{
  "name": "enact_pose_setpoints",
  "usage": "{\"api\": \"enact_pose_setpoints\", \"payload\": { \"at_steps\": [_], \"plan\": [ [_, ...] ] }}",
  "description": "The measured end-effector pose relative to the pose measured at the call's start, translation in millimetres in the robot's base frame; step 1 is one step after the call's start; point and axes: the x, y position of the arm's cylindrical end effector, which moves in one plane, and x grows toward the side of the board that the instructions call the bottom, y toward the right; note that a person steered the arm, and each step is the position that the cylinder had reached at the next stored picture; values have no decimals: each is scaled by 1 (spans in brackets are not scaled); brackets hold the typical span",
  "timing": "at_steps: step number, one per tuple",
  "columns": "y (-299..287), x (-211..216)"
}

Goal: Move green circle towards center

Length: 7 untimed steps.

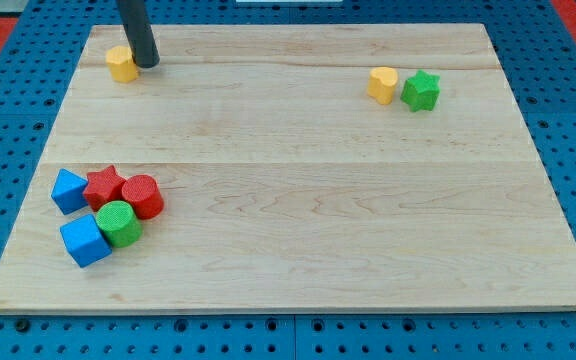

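Observation:
The green circle (119, 222) lies at the view's lower left, in a tight cluster. It touches a blue cube (85, 240) on its left, a red star (105, 186) above and a red cylinder (142, 195) at its upper right. My tip (148, 63) is far from it, at the view's top left, right beside a yellow block (121, 63). The dark rod rises from there out of the top of the view.
A second blue block (68, 189) sits left of the red star. A yellow heart (383, 83) and a green star (420, 91) sit together at the view's upper right. The wooden board (298, 200) rests on a blue perforated table.

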Motion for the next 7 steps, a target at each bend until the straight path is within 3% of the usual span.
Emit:
{"api": "enact_pose_setpoints", "payload": {
  "at_steps": [5, 7],
  "plan": [
    [159, 6],
    [157, 76]
  ]
}}
